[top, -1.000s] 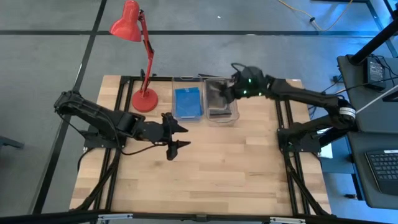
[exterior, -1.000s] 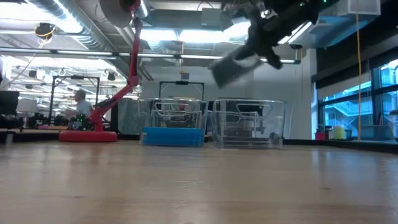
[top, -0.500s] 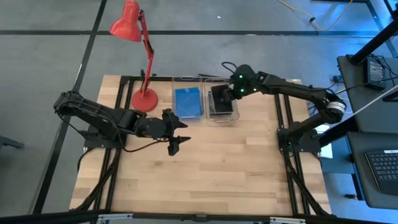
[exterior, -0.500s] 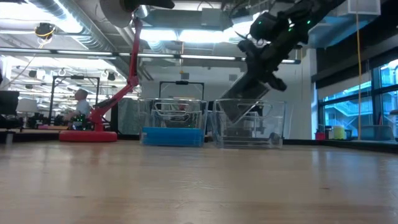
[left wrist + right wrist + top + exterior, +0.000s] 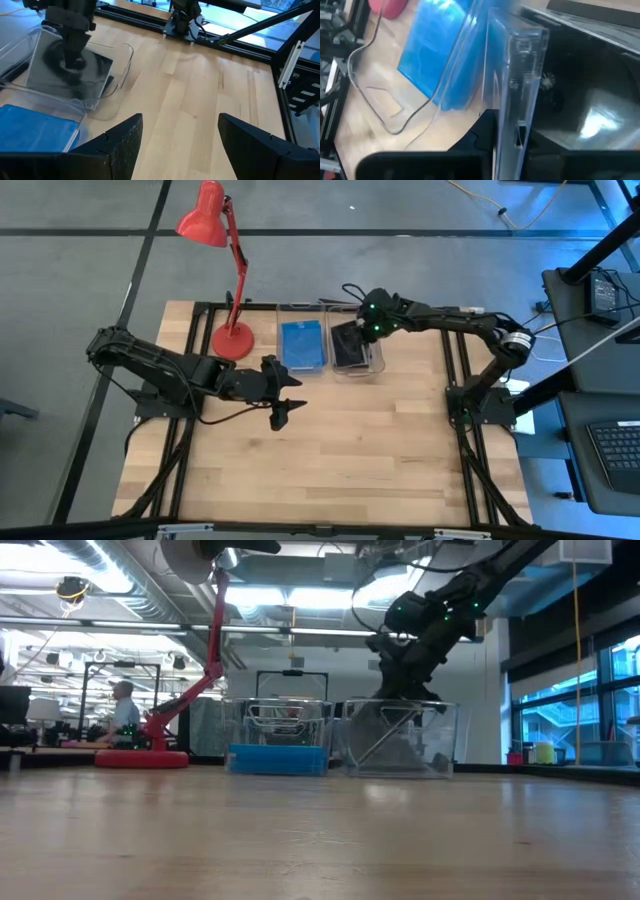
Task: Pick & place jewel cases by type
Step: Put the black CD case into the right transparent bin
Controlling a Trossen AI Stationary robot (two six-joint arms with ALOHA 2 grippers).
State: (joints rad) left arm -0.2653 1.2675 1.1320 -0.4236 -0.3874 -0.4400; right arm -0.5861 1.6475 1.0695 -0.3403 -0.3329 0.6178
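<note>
My right gripper reaches into the right clear bin and is shut on a smoky grey jewel case, which stands tilted inside the bin. Darker grey cases lie under it in that bin. A stack of blue jewel cases lies flat in the left clear bin. My left gripper hovers open over bare wood near the table's middle, apart from both bins; its fingers frame empty tabletop. My right gripper pinches the grey case between its two fingers at the case's upper end. It comes from above, slanting in from the table's right. The case shows edge-on in the wrist view and hangs tilted down into the bin. Whether its lower end rests on anything, I cannot tell.
A red desk lamp stands with its base at the far left beside the bins. Black frame rails run along the table's sides. Bare wood spreads across the near half. A person sits in the room behind.
My right gripper has moved down, from above the right bin into it. The grey case it carries has gone from riding high and tilted above the bin to standing steeper inside the bin walls.
</note>
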